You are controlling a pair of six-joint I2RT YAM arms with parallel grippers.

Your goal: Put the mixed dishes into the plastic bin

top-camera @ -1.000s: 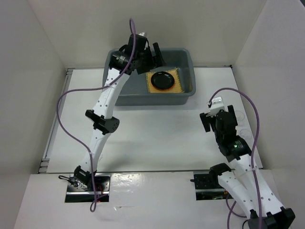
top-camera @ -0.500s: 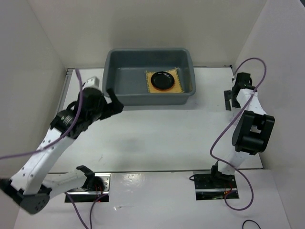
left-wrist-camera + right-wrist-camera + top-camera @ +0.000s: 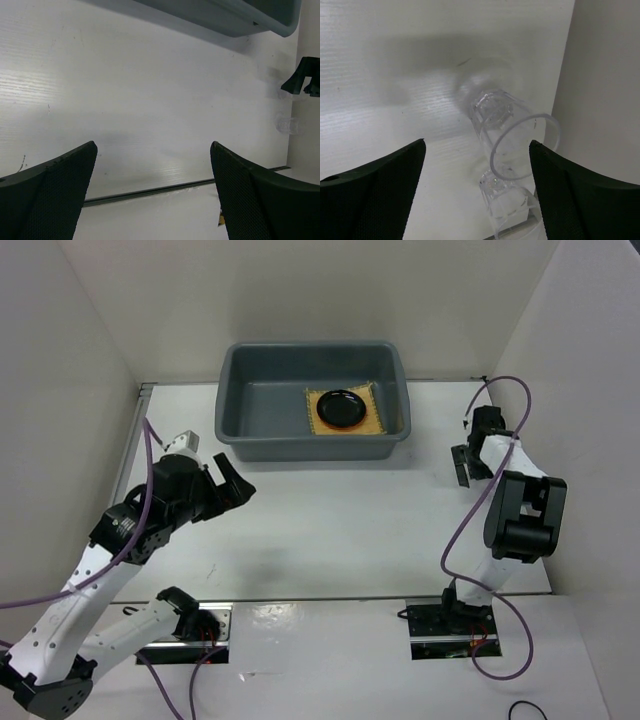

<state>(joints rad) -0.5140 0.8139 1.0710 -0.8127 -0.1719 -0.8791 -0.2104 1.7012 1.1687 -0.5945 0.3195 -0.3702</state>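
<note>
The left end effector [image 3: 238,483] hangs nearest, over bare surface [image 3: 330,530], its fingers spread and holding nothing. Further right, by the side wall, the right end effector [image 3: 477,142] is also spread. Two clear glass cups [image 3: 495,115] sit just ahead of it, close together on the surface, not yet gripped.

The step in hand looks like picking one cup. It should go best with the fingers centred on a single cup, the wall-side finger kept off the wall, and a gentle squeeze, since smooth glass may slip.

Farthest back, the plastic bin [image 3: 268,418] holds the bamboo mat [image 3: 372,422] in its right half. The black plate [image 3: 341,407] lies over the mat. An orange plate's rim shows under the black plate.
</note>
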